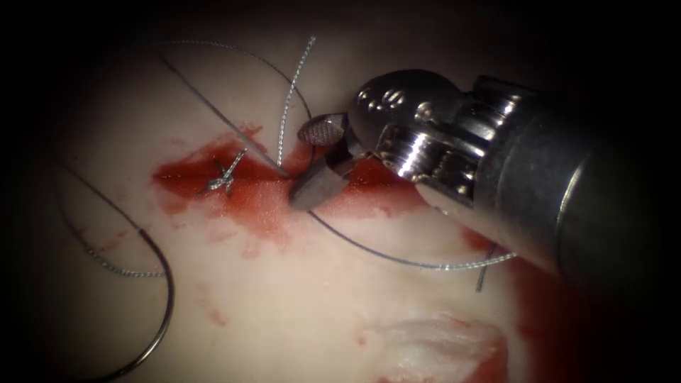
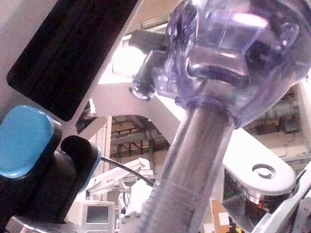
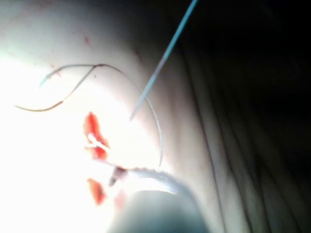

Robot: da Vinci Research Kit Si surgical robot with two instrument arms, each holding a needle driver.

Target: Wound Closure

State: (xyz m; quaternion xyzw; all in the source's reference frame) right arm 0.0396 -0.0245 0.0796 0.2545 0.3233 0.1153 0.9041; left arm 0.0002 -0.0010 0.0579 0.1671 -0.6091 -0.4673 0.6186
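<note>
My right tool (image 1: pixel 298 168) comes in from the right and hovers over the red-stained cut (image 1: pixel 269 191) in the tissue (image 1: pixel 298 312). Its jaws stand open and hold nothing. A dark thread (image 1: pixel 213 110) runs diagonally to the lower jaw and goes on beneath it to the right. A light braided strand (image 1: pixel 287 106) drops toward the same spot. A tied knot (image 1: pixel 223 177) sits on the cut, left of the jaws. The curved needle (image 1: pixel 167 298) lies free on the tissue at the lower left, outside the tissue and held by no tool. In the right wrist view, the right tool (image 3: pixel 116 177) sits beside the cut (image 3: pixel 92 128).
Thread loops (image 1: pixel 113 268) lie over the tissue left of the cut, and another arc of thread (image 1: pixel 425 266) lies below the tool. Red fluid (image 1: pixel 489 245) spreads around the cut and under the shaft. A pale raised patch of tissue (image 1: pixel 433 340) sits at the lower right.
</note>
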